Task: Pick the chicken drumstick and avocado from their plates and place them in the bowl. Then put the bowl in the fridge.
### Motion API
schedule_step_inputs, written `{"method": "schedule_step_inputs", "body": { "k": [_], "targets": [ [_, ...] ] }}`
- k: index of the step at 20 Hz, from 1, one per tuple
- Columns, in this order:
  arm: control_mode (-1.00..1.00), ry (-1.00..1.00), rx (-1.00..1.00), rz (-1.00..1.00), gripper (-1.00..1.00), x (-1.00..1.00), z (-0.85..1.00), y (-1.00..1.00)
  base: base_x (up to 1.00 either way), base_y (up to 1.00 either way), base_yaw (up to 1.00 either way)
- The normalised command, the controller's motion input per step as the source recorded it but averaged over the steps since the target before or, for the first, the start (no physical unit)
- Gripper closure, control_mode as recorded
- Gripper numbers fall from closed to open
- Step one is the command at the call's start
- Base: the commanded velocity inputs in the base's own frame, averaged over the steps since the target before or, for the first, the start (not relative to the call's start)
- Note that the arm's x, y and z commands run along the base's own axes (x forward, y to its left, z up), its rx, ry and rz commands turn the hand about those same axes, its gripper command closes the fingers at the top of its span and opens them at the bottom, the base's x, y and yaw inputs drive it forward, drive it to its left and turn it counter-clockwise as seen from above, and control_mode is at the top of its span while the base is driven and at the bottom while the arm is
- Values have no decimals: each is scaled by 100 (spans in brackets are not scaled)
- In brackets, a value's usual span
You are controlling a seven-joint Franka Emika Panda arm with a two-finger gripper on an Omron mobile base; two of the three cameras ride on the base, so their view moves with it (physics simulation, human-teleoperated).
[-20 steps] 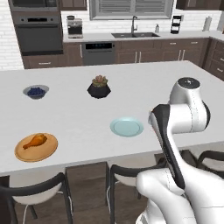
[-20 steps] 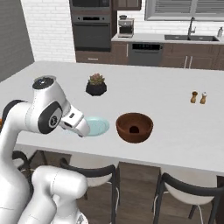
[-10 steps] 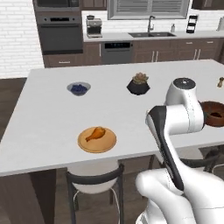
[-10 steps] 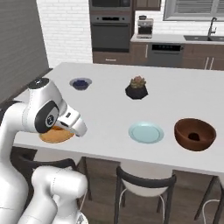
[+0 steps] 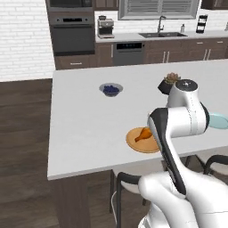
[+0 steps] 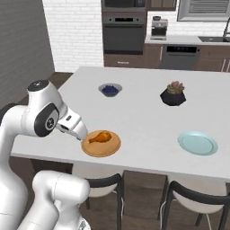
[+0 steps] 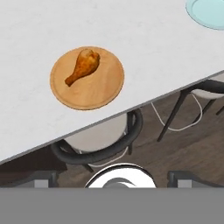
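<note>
Across the left base view, a white bench (image 5: 89, 120) fronts dark cabinets and an oven; the chicken drumstick (image 5: 143, 134) lies on the wooden plate (image 5: 136, 143), blueberries in a grey bowl (image 5: 110, 89). Right base view: blue-green plate (image 6: 197, 143) empty, succulent pot (image 6: 173, 94) behind. Hand view: claw fully open, gripping nothing. Both base views have shifted leftward; the brown bowl has left frame.
</note>
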Motion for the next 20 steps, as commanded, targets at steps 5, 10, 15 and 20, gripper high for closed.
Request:
{"method": "schedule_step_inputs", "body": {
  "k": [5,10,15,20],
  "targets": [
    [100,0,0,0,-100,0,0,0,44,45,-8],
    [100,0,0,0,-100,0,0,0,69,44,-4],
    [-100,0,0,0,-100,9,0,0,22,15,0],
    [-100,0,0,0,-100,70,0,5,0,0,0]
  ]
}}
